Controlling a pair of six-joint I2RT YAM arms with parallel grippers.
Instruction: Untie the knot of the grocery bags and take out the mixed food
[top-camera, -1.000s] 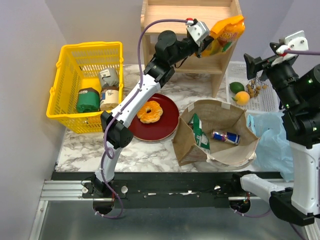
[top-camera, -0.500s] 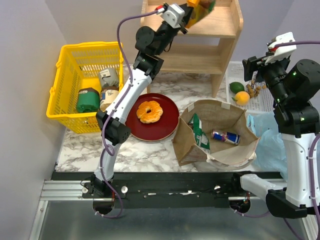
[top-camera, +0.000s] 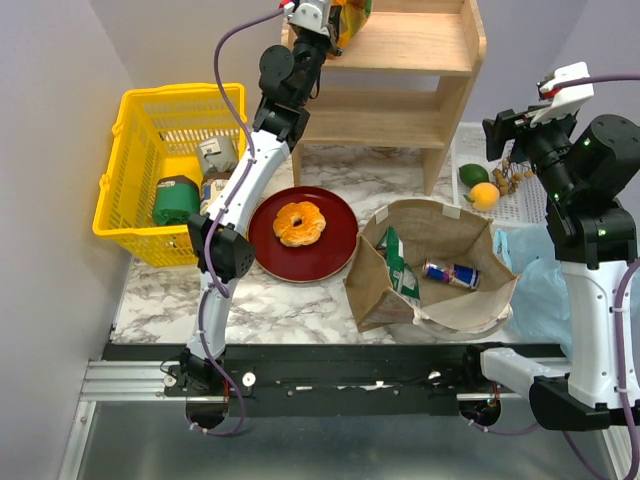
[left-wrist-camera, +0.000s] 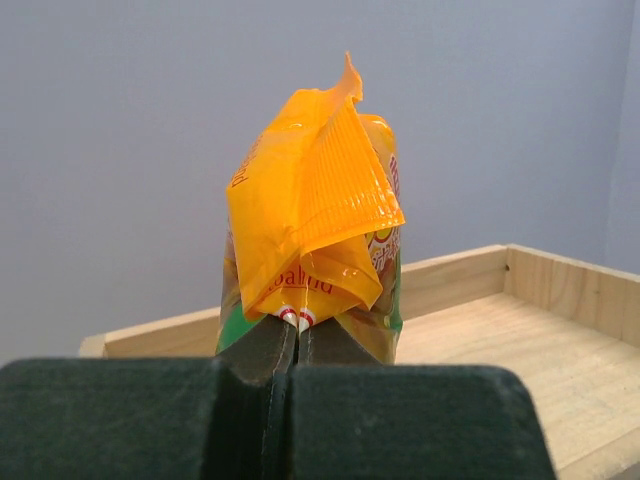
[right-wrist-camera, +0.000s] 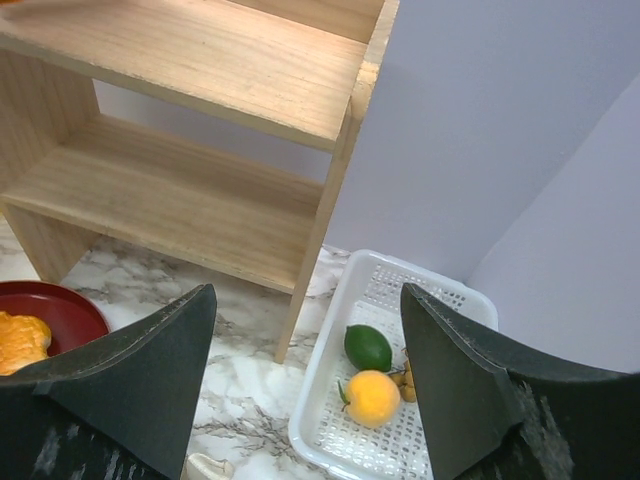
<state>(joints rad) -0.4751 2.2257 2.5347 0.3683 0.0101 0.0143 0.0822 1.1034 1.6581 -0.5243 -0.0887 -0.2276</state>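
Note:
My left gripper is shut on the top edge of the yellow-orange snack packet and holds it over the top shelf of the wooden rack. My right gripper is open and empty, high above the white mesh tray. The tray holds the green fruit and the orange fruit. The brown paper bag stands open with the dark-green chip bag and the drink can inside. The light-blue plastic bag lies to its right. The doughnut sits on a red plate.
A yellow basket with jars and packs stands at the left. The wooden rack fills the back middle, with a lower shelf. Walls close in on the left and right.
My left arm has swung the snack packet up and to the left, from the right part of the rack's top shelf to over its left part. My right gripper has shifted only slightly.

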